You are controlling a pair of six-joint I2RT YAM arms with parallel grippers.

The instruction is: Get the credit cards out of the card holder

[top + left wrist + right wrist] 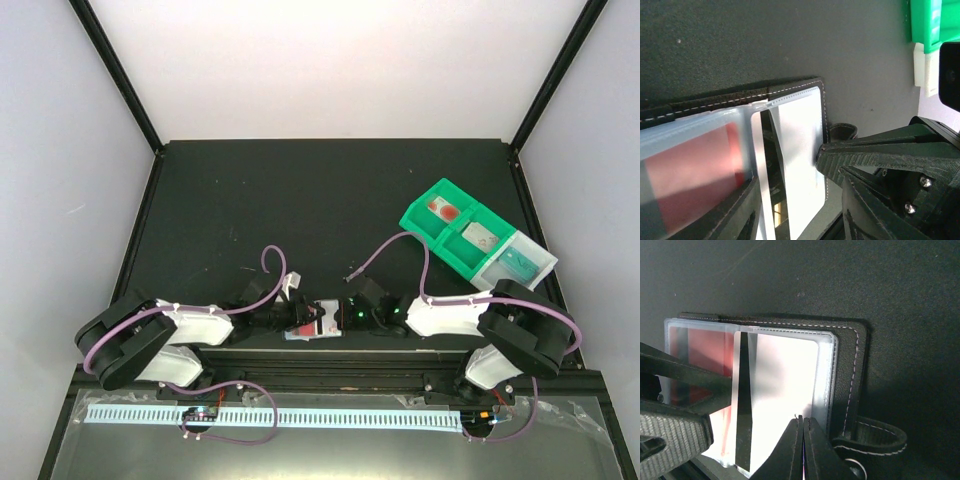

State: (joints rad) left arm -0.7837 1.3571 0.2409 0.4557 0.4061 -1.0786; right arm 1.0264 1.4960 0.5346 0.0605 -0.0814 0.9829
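Observation:
The black card holder (308, 325) lies open near the table's front edge, between my grippers. Its stitched rim shows in the left wrist view (740, 100) and the right wrist view (845, 355). Its clear pockets hold a red card (705, 352) and a white card (785, 375). My left gripper (292, 312) is open over the pocket leaves. My right gripper (803, 421) is shut, and its tips press on the white card's pocket. Three credit cards lie in the green tray: white with red marks (441, 208), pale grey (479, 239), teal (522, 260).
The green-and-clear compartment tray (415, 212) sits at the right middle of the black table, and its corner shows in the left wrist view (927, 25). The holder's snap tab (875, 437) sticks out beside my right fingers. Purple cables loop over both arms.

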